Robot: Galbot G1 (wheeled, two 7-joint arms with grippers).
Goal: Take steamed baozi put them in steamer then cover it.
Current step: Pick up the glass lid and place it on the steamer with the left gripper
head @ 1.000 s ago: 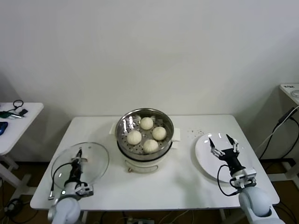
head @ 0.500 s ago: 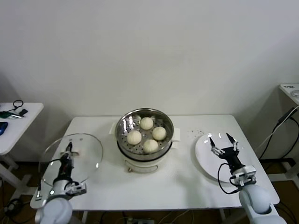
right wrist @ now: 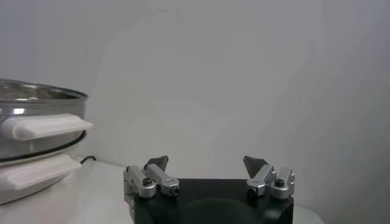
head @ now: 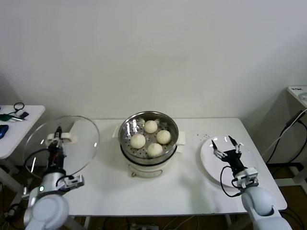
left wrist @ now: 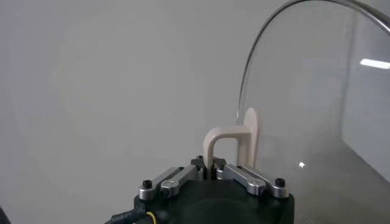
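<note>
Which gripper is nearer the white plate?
Right. The right gripper hovers open over the plate at the table's right end; the left gripper holds the cover far left, beyond the steamer.

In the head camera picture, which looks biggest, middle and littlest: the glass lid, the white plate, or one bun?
1. Cover, lifted by the left gripper, so nearer the camera and possibly flattered.
2. White plate, partly behind the right gripper.
3. One baozi, clearly smallest.
</note>
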